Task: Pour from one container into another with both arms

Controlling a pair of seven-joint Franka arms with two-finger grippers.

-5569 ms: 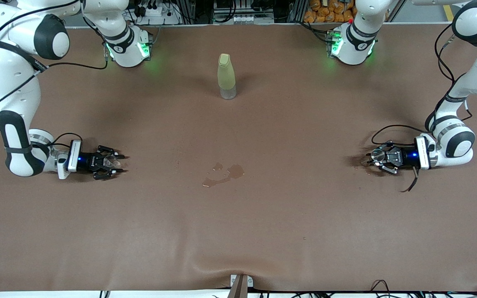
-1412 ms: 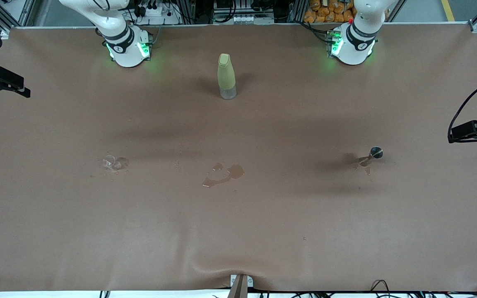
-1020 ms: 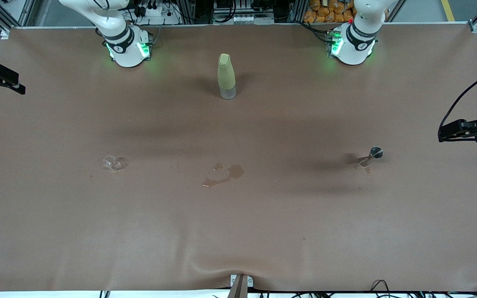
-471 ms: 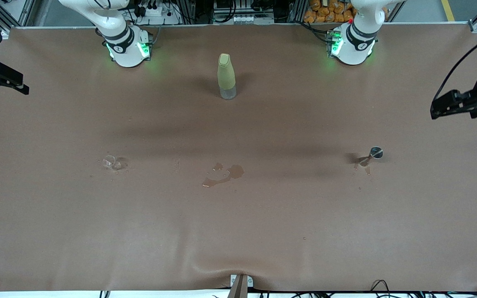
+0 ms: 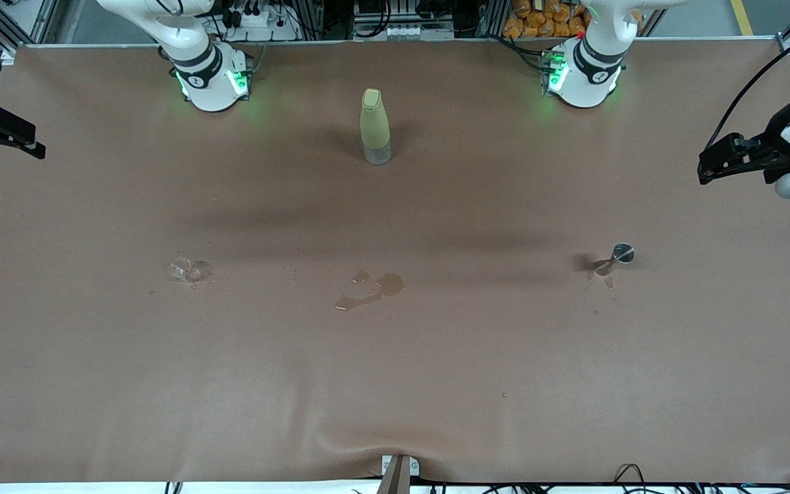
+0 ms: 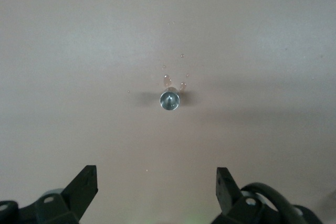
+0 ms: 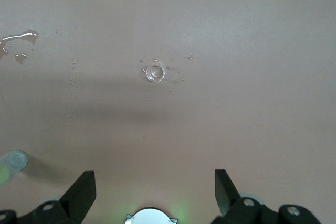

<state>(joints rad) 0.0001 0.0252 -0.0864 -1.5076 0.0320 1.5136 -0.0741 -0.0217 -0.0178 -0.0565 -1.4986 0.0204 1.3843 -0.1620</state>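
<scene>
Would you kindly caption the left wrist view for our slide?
Open left gripper high over a small metal cup standing on the brown table, droplets scattered beside it.

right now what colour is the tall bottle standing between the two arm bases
Pale yellow-green bottle, with a clear base; the front view shows it best.
</scene>
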